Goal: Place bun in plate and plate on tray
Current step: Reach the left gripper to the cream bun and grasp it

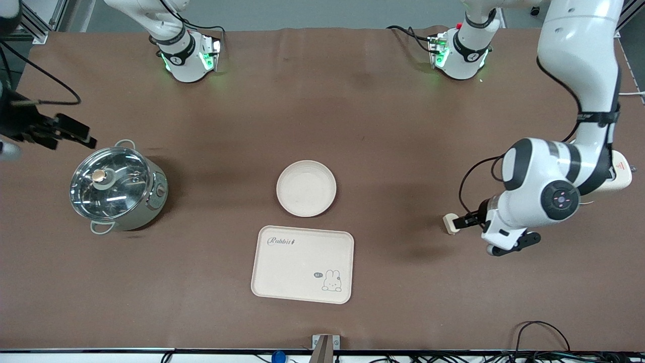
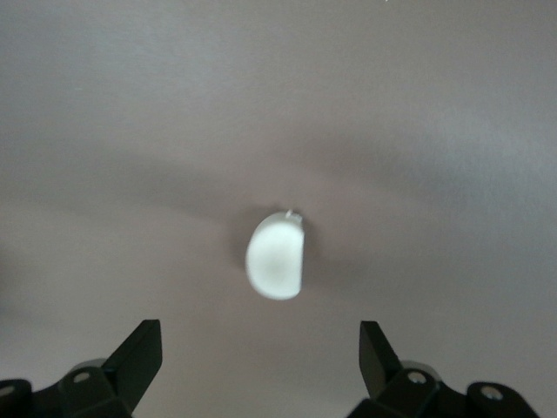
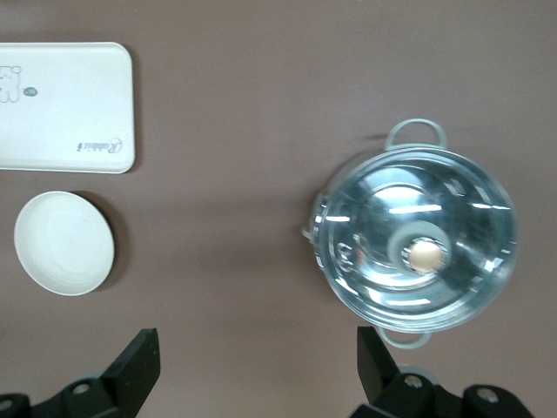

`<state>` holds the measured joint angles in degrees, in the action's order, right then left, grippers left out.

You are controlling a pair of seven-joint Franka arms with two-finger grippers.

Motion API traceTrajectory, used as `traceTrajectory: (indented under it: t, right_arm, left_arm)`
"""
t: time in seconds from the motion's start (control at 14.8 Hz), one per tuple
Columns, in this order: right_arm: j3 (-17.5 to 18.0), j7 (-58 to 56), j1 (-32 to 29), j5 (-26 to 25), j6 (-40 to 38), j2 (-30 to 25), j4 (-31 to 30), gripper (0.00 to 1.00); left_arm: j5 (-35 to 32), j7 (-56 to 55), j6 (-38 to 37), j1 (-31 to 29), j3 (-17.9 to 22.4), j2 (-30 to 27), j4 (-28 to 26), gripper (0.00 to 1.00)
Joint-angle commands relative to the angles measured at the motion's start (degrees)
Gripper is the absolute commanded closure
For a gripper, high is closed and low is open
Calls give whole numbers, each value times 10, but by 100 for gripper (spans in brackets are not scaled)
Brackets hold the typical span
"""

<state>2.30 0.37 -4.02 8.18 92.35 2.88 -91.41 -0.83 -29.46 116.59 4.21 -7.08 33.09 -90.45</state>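
The bun (image 1: pixel 450 224) is small, pale and half-round, and lies on the brown table toward the left arm's end. My left gripper (image 1: pixel 462 221) is still well above the table and open. In the left wrist view the bun (image 2: pixel 277 259) lies just ahead of the open gripper (image 2: pixel 259 353), not between the fingers. The round cream plate (image 1: pixel 306 188) is empty at mid-table. The Rabbit tray (image 1: pixel 303 263) lies beside it, nearer the front camera, and is also empty. My right gripper (image 1: pixel 83 136) is open and empty, up beside the pot. Its wrist view shows the plate (image 3: pixel 63 243) and the tray (image 3: pixel 65 106).
A steel pot with a glass lid (image 1: pixel 117 187) stands toward the right arm's end, also in the right wrist view (image 3: pixel 418 252). A cream appliance (image 1: pixel 622 174) is partly hidden by the left arm. Cables lie at the table's front edge.
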Motion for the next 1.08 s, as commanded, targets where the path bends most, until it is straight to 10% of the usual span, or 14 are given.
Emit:
traceTrajectory:
  t: [0.0,1.01]
  right_arm:
    - [-1,1,2,21,18,30,1,0]
    - [-1,1,51,55,122,89,-68,0]
  left_arm:
    - [3,-17,44,1,1,29,1,0]
    - [4,-19,110,3,1,95,-20,31]
